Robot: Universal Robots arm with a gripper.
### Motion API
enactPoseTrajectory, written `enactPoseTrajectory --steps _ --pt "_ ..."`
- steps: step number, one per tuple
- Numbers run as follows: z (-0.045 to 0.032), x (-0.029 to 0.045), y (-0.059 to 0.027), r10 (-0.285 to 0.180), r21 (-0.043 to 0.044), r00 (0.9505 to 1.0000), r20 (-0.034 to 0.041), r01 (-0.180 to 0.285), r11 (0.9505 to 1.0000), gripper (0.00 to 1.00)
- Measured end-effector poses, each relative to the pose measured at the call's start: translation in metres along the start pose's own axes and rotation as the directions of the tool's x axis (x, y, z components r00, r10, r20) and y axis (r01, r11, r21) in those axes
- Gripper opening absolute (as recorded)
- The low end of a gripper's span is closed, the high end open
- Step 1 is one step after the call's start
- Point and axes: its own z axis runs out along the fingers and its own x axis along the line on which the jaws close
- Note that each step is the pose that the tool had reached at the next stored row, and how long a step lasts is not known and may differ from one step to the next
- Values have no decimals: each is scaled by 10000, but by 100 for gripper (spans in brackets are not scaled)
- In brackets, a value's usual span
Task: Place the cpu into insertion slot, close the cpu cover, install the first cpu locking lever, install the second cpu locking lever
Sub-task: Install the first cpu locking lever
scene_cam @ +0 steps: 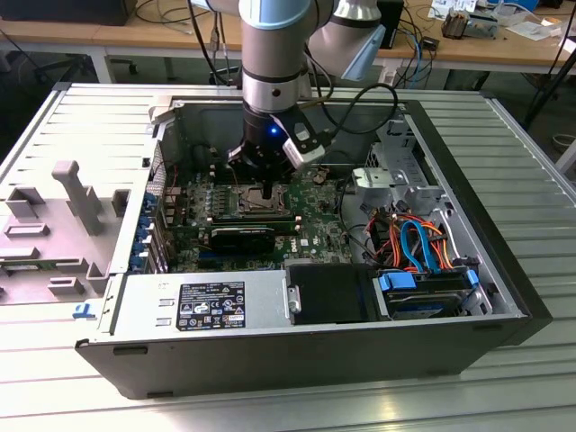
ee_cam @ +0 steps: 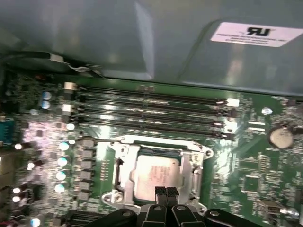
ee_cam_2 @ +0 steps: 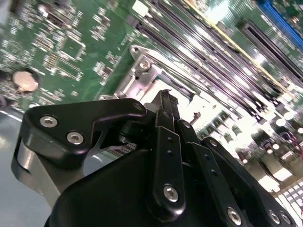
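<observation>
Silver-grey cpu [ee_cam: 156, 176] sits inside the silver cover [ee_cam: 156, 147] on a green board [ee_cam: 251, 165]; black end effector [ee_cam: 165, 193] beside it.

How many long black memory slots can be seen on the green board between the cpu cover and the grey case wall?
4: memory slots lie parallel, side by side, between the cpu cover and the grey case wall. The pincer hides part of a second bank, on the other side of the cpu.

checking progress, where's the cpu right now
In the first wrist view, the small square silver-topped cpu sits in the metal-rimmed socket on the green board, beside the memory slots.

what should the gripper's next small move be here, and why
Probably a short straight lift. In the first wrist view the cpu already lies in the insertion slot, framed by the cpu cover, and the gripper sits closed just above its edge.
</observation>
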Motion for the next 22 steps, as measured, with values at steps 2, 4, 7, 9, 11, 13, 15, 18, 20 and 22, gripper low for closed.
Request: enactPoseTrajectory --steps 2,4,7,9,11,13,15,18,20,22 --pt "0 0 0 -1 0 10000 1 1 10000 11" --pt "-1 0 0 -1 2 10000 0 1 10000 11" --pt "-1 1 0 -1 2 10000 0 1 10000 11" --pt "-1 1 0 0 3 10000 0 0 10000 11" --pt "-1 1 0 -1 3 10000 0 1 10000 11" --pt "-6 2 -1 -1 4 10000 -1 1 10000 11" --pt "-17 2 -1 -1 2 10000 0 1 10000 11" --pt "-41 2 -1 0 1 10000 1 0 10000 11" --pt "-48 2 -1 0 1 10000 1 0 10000 11" --pt "-51 2 -1 0 2 10000 1 0 10000 11"
